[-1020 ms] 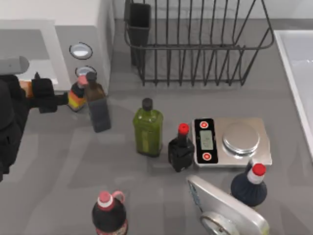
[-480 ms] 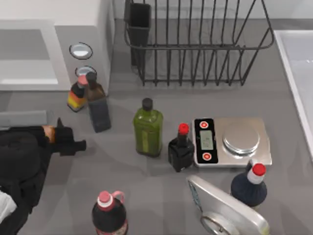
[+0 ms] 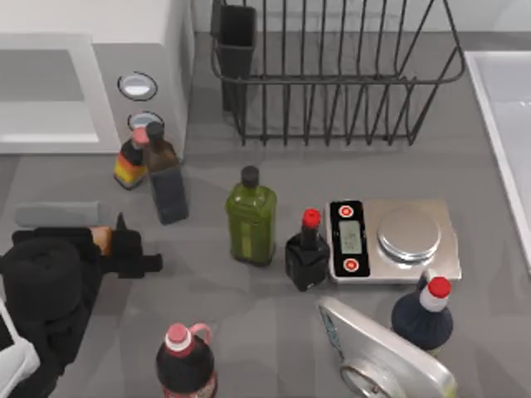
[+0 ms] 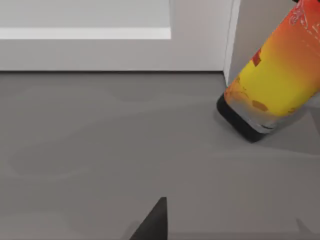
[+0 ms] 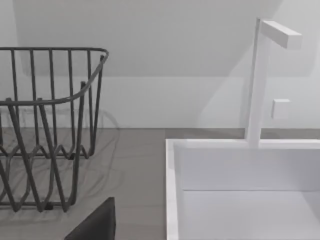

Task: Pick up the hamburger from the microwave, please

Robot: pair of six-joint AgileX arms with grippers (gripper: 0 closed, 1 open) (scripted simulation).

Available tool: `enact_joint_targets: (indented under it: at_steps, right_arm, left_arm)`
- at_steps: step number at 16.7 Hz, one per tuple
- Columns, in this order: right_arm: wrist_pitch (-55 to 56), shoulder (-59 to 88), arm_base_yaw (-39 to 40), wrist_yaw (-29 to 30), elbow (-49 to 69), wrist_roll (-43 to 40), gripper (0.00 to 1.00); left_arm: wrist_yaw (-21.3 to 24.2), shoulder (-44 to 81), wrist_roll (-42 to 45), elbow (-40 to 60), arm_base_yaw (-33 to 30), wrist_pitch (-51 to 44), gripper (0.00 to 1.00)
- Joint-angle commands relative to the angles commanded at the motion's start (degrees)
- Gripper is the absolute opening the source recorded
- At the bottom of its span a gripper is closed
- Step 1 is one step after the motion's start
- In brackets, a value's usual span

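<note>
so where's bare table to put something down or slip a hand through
Bare table lies in front of the microwave, between it and the left gripper. Another open strip runs between the wire rack and the kitchen scale. It is crowded around the olive-green bottle, the red-capped black bottle and the scale, and between the two bottles by the microwave's dials.

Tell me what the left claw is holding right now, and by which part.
The left claw appears shut on the hamburger, an orange-tan bit showing at the base of its fingers; which part it grips cannot be told.
</note>
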Motion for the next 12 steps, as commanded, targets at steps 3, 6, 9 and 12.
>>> enact_joint_targets:
  at_steps: [3,6,9,12]
  right_arm:
    - [0.0,0.0,0.0,0.0,0.0,0.0,1.00]
    - [0.0,0.0,0.0,0.0,0.0,0.0,1.00]
    - [0.0,0.0,0.0,0.0,0.0,0.0,1.00]
    - [0.0,0.0,0.0,0.0,0.0,0.0,1.00]
  left_arm:
    - [0.0,0.0,0.0,0.0,0.0,0.0,0.30]
    - [0.0,0.0,0.0,0.0,0.0,0.0,0.53]
    - [0.0,0.0,0.0,0.0,0.0,0.0,0.75]
    - [0.0,0.0,0.0,0.0,0.0,0.0,0.98]
